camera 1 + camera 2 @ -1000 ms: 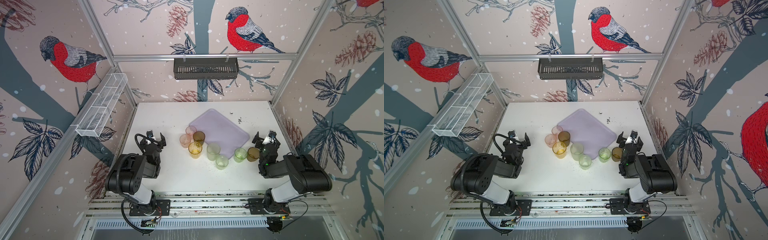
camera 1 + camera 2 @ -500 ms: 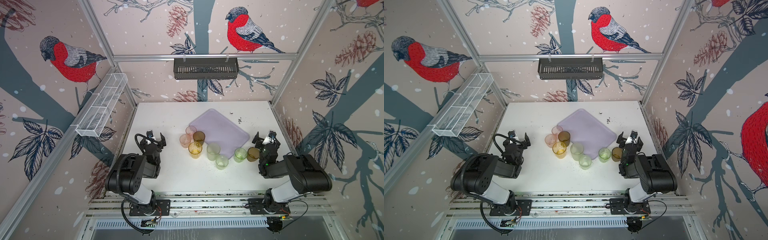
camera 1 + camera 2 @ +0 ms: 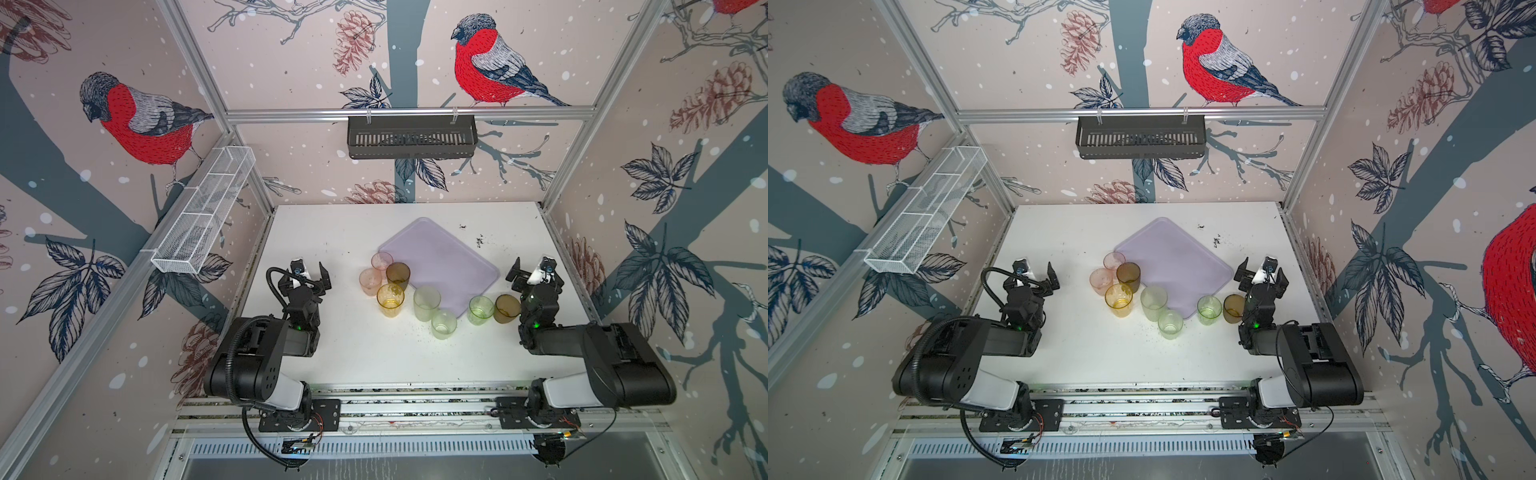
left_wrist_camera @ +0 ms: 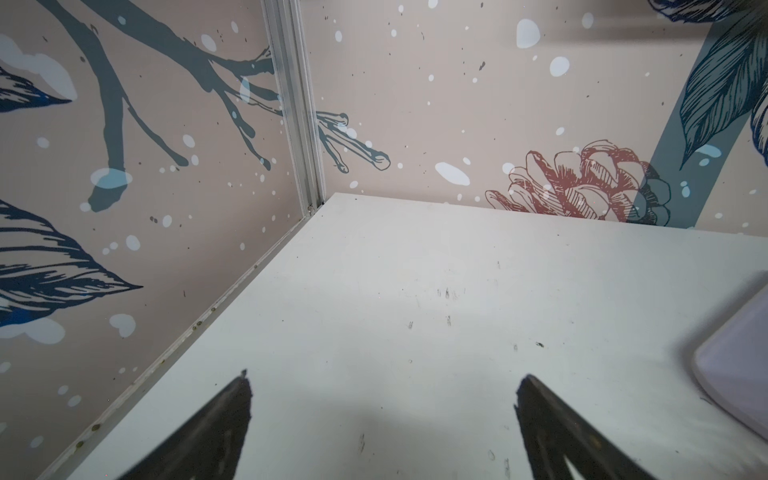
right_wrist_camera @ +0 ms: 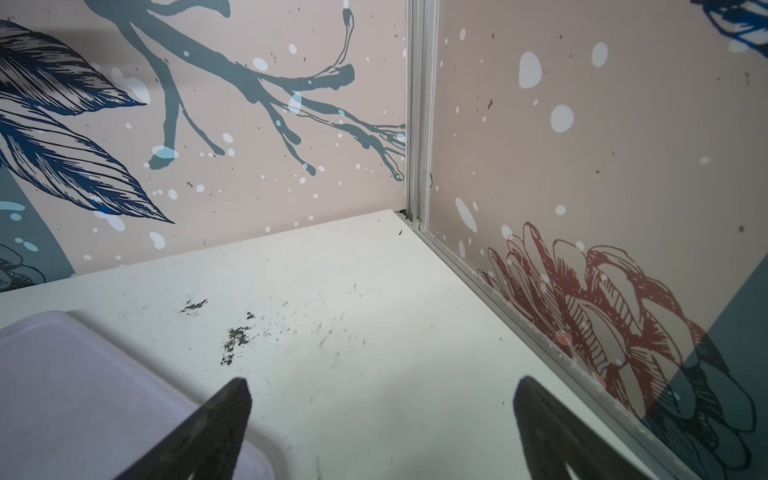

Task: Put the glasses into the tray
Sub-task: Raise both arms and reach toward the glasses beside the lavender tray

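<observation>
Standing on the white table [image 3: 353, 353] just beside the flat pale lilac low-rimmed tray [image 3: 440, 257], whose surface looks bare, all eight small translucent coloured tumbler glasses [image 3: 427, 303] have yet to be placed, while the left gripper [image 3: 311, 269] and right gripper [image 3: 533, 267] hang spread wide, holding nothing.

Bullfinch-patterned walls [image 3: 291, 62] surround a scuffed white table [image 3: 374, 357].

Both arms folded back, forearms level, pointing forward. The left gripper [image 3: 311, 272] has jaws wide apart and holds nothing. The right gripper [image 3: 533, 272] is the same.
</observation>
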Controlling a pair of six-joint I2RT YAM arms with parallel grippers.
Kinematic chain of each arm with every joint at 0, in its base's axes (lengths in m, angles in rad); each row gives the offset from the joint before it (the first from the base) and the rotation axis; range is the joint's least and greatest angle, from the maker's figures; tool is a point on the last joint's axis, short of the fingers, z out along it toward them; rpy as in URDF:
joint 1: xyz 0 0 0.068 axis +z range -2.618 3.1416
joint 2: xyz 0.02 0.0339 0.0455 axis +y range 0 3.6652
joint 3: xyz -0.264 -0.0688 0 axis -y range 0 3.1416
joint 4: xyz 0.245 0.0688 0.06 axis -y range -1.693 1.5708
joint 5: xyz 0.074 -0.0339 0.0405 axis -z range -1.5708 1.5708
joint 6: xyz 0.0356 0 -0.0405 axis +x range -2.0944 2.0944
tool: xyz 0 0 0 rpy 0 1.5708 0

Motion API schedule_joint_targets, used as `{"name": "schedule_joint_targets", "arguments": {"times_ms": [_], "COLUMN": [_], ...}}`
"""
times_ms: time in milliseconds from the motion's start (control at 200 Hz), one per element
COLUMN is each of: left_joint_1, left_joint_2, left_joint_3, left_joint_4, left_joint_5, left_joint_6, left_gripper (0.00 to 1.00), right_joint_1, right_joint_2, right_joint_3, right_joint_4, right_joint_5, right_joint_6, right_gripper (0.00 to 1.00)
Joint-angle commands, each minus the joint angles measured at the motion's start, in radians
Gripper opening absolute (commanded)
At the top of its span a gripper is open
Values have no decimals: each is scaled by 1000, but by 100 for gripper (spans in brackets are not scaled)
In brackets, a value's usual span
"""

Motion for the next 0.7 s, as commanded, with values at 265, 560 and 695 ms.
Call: {"name": "schedule_joint_targets", "arguments": {"times_ms": [265,560,695], "left_joint_1": [1,-27,-29], "left_joint_2": [-275,-408,-461], "left_joint_3": [109,262,301], "left_joint_4": [-470,-859,-994], "left_joint_5": [103,172,211], "left_joint_6": [-63,-242,-344], "left_gripper": [99,98,98], "right_joint_1": [16,91,104], "right_joint_2": [-249,-399,-451], "right_joint_3": [25,163,279], "right_joint_4": [-214,-618,-903], "right_joint_5": [-78,-13,40], "right_joint_6": [21,108,224], "right_gripper": [100,100,100]}}
